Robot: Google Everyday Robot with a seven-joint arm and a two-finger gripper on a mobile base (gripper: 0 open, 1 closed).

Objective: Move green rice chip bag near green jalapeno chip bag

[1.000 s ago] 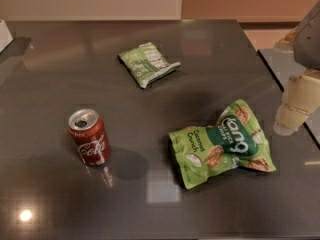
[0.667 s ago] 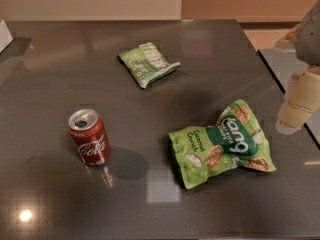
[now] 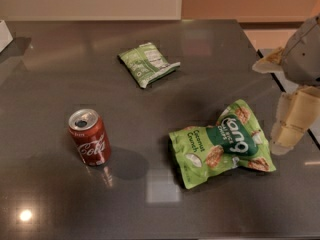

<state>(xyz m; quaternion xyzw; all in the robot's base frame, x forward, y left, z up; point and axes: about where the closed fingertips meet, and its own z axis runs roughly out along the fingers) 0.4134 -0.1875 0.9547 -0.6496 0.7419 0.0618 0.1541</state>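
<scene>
Progress: not begun, by my reading. The large, crinkled, bright-green rice chip bag lies at the front right of the dark glossy table. It is well apart from the small, flat, pale-green jalapeno chip bag farther back.
Left: grasp, carry, set down.
Arm: the cream plastic gripper hangs pointing down, just beside the rice chip bag's right edge.
Grip: wide or narrow, cannot tell.
Also: an upright red cola can stands front left.

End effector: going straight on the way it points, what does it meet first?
Pointing down at far right, the end effector would likely meet the green rice chip bag first. Depth is unclear.
</scene>
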